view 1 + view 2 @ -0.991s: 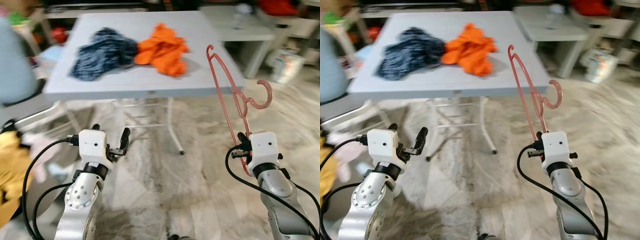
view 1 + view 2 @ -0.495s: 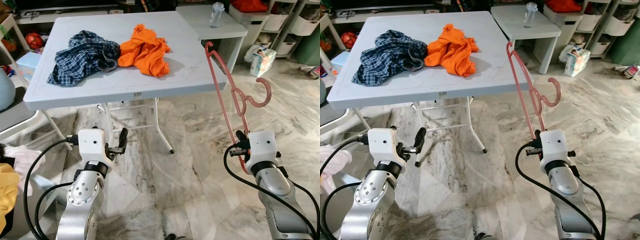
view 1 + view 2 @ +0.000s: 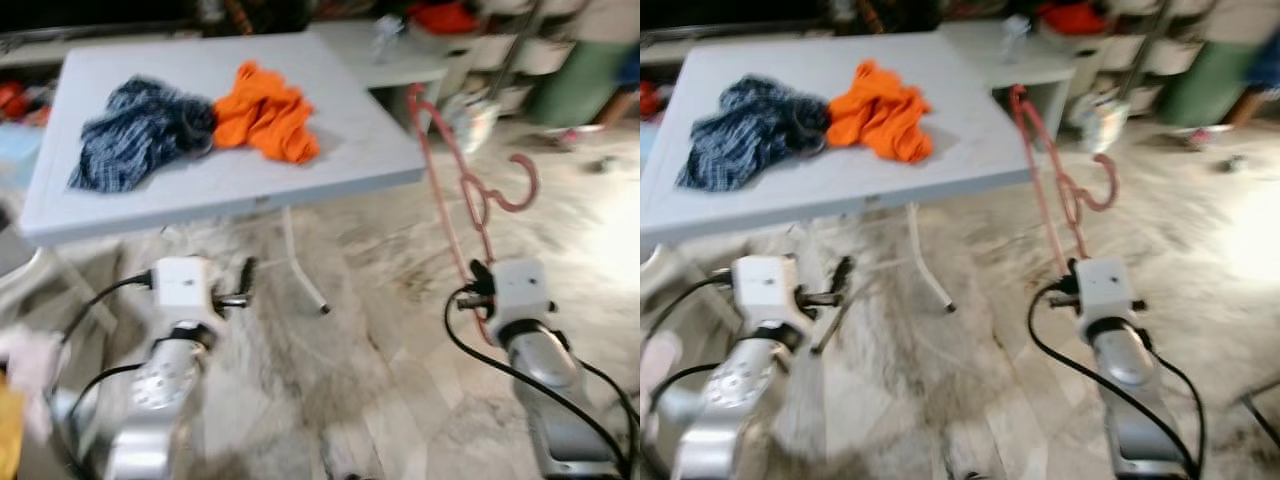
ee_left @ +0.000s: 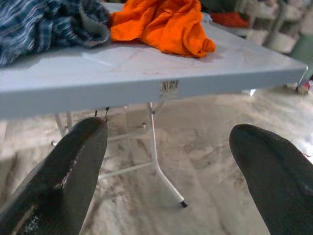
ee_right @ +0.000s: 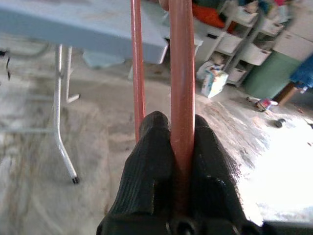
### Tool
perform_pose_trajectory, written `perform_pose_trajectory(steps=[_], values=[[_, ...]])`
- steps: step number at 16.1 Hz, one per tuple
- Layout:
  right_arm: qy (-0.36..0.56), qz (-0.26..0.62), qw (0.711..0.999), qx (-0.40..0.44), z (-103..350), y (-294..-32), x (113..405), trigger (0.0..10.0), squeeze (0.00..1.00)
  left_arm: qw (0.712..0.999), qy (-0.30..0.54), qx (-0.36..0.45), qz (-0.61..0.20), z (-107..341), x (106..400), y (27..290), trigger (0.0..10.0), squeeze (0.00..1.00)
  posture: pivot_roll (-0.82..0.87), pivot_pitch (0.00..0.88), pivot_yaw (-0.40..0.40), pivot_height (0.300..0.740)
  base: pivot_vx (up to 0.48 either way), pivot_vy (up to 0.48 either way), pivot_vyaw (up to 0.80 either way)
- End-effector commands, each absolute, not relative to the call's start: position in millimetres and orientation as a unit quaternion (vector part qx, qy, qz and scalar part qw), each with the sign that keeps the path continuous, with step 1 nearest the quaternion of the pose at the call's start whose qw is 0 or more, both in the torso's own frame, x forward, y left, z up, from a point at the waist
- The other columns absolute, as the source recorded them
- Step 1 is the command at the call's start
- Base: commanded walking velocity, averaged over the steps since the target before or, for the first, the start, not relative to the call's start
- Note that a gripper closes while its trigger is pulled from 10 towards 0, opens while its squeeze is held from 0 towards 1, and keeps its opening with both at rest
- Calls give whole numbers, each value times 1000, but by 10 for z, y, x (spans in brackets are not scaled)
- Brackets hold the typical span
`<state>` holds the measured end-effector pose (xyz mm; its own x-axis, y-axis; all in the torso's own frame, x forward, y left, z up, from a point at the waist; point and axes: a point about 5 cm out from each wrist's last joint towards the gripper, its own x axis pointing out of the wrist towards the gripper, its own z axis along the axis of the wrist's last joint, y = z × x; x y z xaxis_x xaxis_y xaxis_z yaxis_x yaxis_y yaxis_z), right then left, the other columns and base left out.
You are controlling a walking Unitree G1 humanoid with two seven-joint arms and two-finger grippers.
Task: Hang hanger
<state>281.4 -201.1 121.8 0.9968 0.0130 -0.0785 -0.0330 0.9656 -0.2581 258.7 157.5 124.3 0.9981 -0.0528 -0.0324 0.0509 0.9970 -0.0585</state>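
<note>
A pink plastic hanger (image 3: 455,190) stands upright in my right gripper (image 3: 478,277), its hook (image 3: 518,185) curling to the right near the top. In the right wrist view the two black fingers (image 5: 151,161) are shut on the hanger's bar (image 5: 182,98). My left gripper (image 3: 244,285) is held low on the left, open and holding nothing; its fingers (image 4: 73,171) stand wide apart in front of the table edge (image 4: 146,88).
A grey folding table (image 3: 330,150) stands ahead with a blue plaid garment (image 3: 135,135) and an orange garment (image 3: 262,115) on it. A low white side table (image 3: 410,65) and storage shelves (image 3: 500,40) lie behind to the right. Marble floor (image 3: 380,330) stretches below.
The whole view has shifted and blurred, so the camera has turned to the right. The hanger stays in my right gripper, and the left gripper stays open.
</note>
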Motion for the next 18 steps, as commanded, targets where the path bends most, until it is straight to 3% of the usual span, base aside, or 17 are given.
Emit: perform_pose_trajectory(steps=[1,9,18], values=[[41,-7,990,-132,1225,-2105,2789,10000,0,998,23,-39,-43,1230,2596,1478,10000,0,64,76,-30,740,0,322,-800],[45,-15,990,-135,1218,-2124,2791,10000,0,998,23,-34,-48,1231,2601,1478,10000,0,64,72,-25,740,0,282,-755],[76,-39,991,-102,1144,-2158,2760,10000,0,994,11,-45,-101,1251,2599,1427,10000,0,59,66,-21,740,0,0,0]])
